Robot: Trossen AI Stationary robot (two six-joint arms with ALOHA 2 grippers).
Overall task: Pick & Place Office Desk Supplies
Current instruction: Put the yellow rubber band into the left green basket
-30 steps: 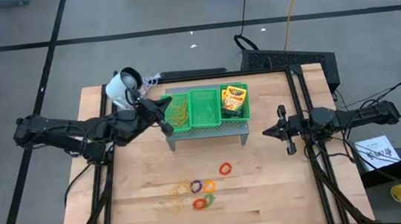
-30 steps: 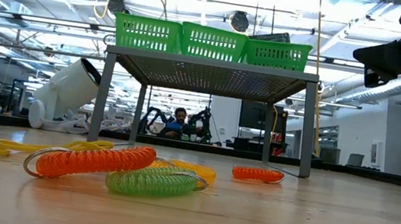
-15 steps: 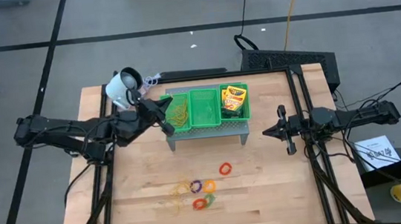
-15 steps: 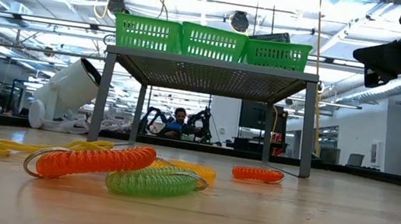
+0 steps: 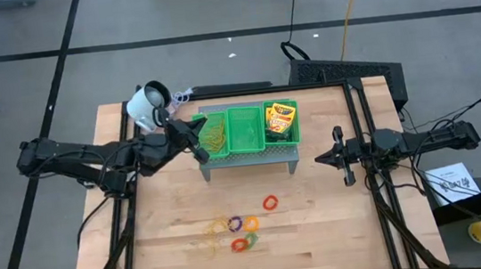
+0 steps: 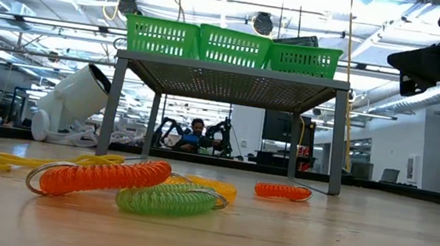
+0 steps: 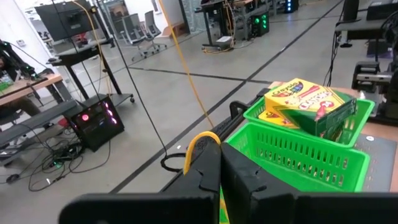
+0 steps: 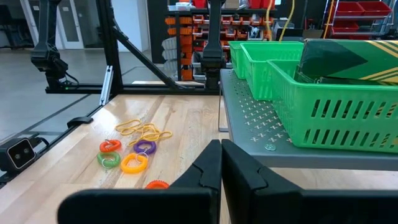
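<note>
At the tray's point(image 5: 244, 127) left edge, left gripper point(image 5: 199, 150) pinched on a rubber band point(image 7: 198, 144), right gripper point(image 5: 340, 155) closed empty beside the tray, rings point(image 5: 244, 228) on open wood in front.

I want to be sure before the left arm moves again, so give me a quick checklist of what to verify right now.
1. Left end effector at the left compartment of the green tray: ok.
2. Left end effector closed: ok.
3. Rubber band pinched in it: looks so, ok.
4. Crayon boxes in the right compartment: ok.
5. Rings off the table: not ok.
6. Right end effector parked beside the tray, shut: ok.
</note>
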